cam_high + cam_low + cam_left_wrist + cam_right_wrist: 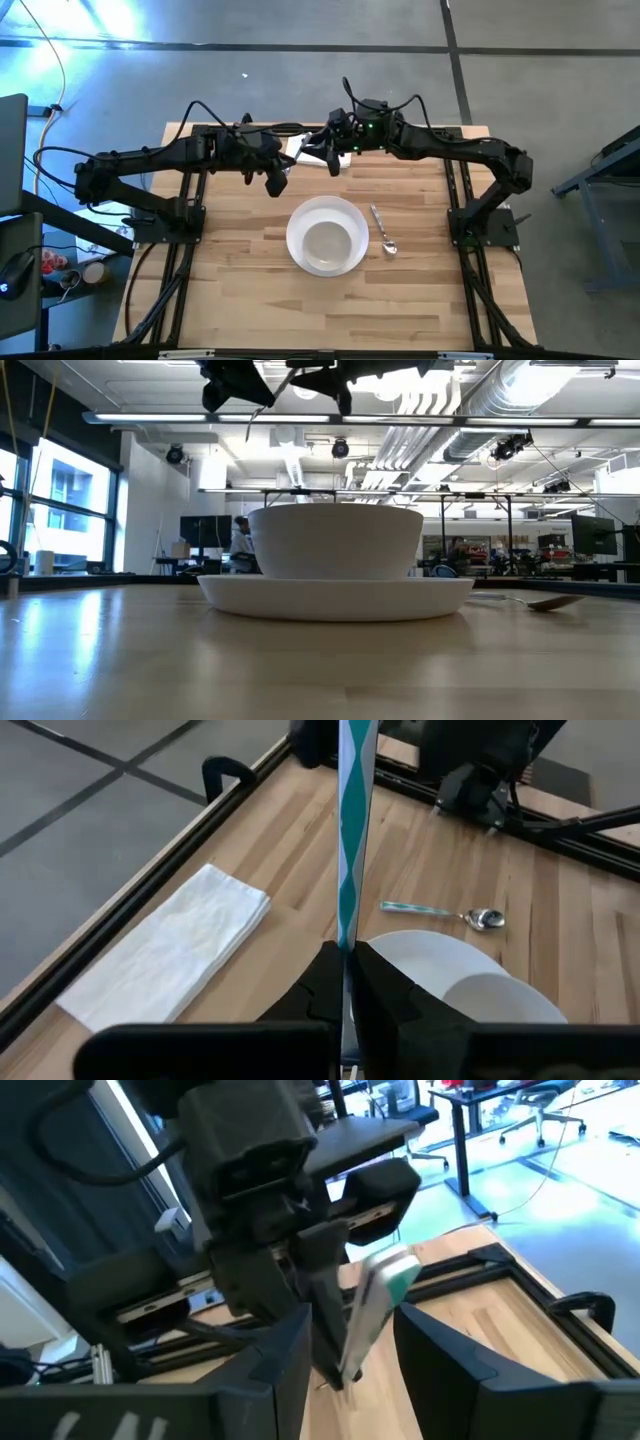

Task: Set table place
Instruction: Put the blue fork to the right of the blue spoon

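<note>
Reaching inward from both sides in the high view: the left gripper (277, 181) and right gripper (331, 160) are meeting above the far half of the table (240, 300), beyond the plate (295, 245). Both arms are stretched nearly horizontal toward each other. The bowl (327, 243) is sitting in the plate, the spoon (382, 230) is lying just right of the plate, and the napkin (296, 146) is lying on the far side of the plate, mostly under the grippers.

Low view: both grippers are hanging high above the bowl (336, 540), which is nesting in the plate (336, 596); spoon bowl (548, 602) is resting right of the plate.

Left wrist view: the left jaws are pinching narrow on a teal-patterned fork (352, 830) handle, held upright; napkin (170, 945) is lying flat near the table rail, apart from the plate (420, 952).

Right wrist view: right jaws are standing wide on either side of the fork (375, 1305) handle, not visibly touching it, facing the left gripper (320, 1295).
</note>
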Tool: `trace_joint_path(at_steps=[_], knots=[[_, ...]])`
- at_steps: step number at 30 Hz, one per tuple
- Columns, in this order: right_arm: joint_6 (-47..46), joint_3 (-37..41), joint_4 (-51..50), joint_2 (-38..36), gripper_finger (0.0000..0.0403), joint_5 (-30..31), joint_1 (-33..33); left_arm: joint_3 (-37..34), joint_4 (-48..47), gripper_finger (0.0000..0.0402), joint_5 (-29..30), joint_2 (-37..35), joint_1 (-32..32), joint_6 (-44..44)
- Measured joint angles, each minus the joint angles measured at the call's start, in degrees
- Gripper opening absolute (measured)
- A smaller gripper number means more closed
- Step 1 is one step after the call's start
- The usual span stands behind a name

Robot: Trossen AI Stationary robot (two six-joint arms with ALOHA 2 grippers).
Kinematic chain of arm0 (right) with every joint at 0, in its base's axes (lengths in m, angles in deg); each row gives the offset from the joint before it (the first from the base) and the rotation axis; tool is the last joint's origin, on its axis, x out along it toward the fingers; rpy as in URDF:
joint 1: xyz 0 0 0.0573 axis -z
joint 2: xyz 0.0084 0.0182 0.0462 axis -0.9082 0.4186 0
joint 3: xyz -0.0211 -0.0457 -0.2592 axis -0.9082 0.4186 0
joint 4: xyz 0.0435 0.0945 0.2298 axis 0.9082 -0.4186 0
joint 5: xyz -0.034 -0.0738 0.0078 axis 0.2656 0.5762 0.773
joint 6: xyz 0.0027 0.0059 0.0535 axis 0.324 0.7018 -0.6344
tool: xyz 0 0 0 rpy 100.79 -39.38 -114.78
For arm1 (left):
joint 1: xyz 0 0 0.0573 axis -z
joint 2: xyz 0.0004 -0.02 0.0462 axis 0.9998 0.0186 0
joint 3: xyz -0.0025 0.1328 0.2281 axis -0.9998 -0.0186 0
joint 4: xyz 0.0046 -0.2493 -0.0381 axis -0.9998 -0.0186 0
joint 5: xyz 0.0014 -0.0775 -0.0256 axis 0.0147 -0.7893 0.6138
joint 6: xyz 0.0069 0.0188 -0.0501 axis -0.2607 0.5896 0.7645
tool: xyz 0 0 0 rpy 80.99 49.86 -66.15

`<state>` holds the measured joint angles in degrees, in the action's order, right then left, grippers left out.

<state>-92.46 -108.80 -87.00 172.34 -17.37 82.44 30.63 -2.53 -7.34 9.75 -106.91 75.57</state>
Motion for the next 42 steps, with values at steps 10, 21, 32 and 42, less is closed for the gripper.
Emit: trace_joint_path(at_steps=[10,21,32,42], knots=[[-1.8,0.0,3.2,0.9,0.0087,0.6,0.0,0.0,0.0,0.0,0.0,0.0,0.0,-0.1],[-2.2,0.0,3.9,0.9,0.0008,1.2,0.0,0.0,-0.1,0.0,0.0,0.0,0.0,-0.4],[-1.8,0.0,3.2,0.8,0.0006,3.2,0.3,0.0,2.7,0.0095,-2.1,0.0,0.0,-2.1],[3.4,0.1,-8.9,-0.7,0.0005,7.8,4.9,0.0,2.9,0.0219,-11.7,-0.1,0.2,-2.1]])
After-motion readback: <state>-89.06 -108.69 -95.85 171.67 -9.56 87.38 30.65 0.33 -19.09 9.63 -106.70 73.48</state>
